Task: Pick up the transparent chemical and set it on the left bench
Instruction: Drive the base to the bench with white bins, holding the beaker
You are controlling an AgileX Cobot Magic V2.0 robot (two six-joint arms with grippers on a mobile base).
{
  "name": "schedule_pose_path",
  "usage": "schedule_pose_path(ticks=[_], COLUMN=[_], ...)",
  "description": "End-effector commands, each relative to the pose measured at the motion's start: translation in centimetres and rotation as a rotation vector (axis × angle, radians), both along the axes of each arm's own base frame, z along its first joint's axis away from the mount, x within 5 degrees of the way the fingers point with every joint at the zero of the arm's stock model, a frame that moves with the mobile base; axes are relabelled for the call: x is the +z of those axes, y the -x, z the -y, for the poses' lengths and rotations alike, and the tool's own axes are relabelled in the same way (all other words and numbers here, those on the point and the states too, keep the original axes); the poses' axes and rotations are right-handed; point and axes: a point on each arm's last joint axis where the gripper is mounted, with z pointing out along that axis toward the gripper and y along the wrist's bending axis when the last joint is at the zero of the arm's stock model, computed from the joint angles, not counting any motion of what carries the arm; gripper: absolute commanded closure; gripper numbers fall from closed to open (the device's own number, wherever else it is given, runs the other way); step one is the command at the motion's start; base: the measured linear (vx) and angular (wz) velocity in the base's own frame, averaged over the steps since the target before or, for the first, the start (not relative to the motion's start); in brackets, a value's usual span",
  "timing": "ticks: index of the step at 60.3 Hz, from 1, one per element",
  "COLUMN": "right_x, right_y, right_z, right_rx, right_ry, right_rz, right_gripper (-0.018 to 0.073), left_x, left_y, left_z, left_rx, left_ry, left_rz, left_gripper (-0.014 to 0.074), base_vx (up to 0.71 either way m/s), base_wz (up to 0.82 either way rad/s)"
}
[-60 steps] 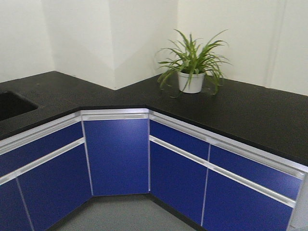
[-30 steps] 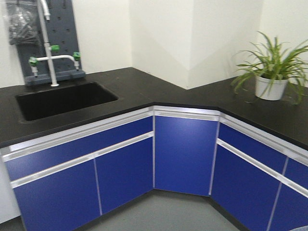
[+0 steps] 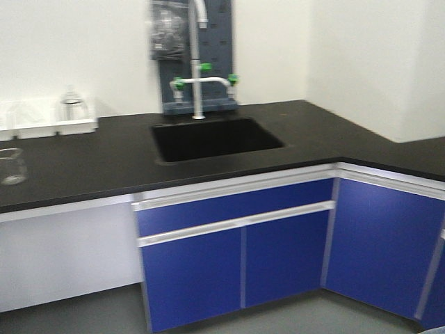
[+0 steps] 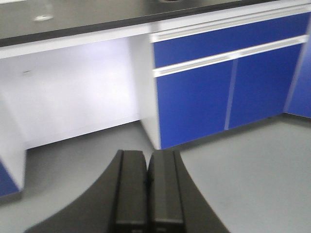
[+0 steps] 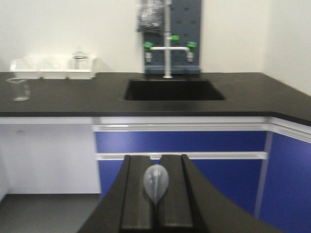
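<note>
There, my right gripper clamped the translucent whitish plastic pipette; my left gripper sat closed; a white tray held a clear glass vessel.

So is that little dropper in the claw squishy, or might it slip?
Probably squishy: the dropper has a thin, see-through bulb that looks like soft plastic. It is likely very light, being so small inside the shut right gripper. It could deform or slide if squeezed hard. Its tip is hidden, so I can't judge that end.
</note>
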Motion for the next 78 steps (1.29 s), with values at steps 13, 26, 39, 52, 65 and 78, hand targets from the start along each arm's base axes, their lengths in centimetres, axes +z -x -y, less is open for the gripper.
schedule_pose_path(ticks=[13,26,39,52,65,78], right_x=[1.49,1.49,1.5,1.5,1.5,1.5], right_y=[-0.11,-0.11,-0.11,-0.11,-0.11,-0.11], right_z=[0.29,0.29,0.3,0.3,0.3,0.3], right_rx=[-0.034,-0.034,-0.035,-0.035,-0.035,-0.035], right_ry=[-0.011,-0.011,-0.012,-0.012,-0.012,-0.012], right_rz=[0.082,0.082,0.083,0.083,0.083,0.083], right_gripper=[0.0562,0.0562,0.0562,0.0562,0.0562,0.0562], left_x=[0.27,0.27,0.27,0.27,0.27,0.27], left_y=[0.15,0.15,0.15,0.15,0.15,0.15], left_z=[-0.02,-0.02,-0.02,-0.02,-0.02,-0.02], left_rx=[-0.001,-0.001,-0.001,-0.001,-0.001,-0.001], left_ry=[0.014,0.014,0.014,0.014,0.014,0.014], left_rz=[0.081,0.081,0.081,0.081,0.081,0.081], left_gripper=[0.06,0.06,0.06,0.06,0.06,0.06], base_vx=[0.08,0.12,0.16,0.18,0.16,0.17], base_wz=[0.76,0.69,0.58,0.55,0.51,0.53])
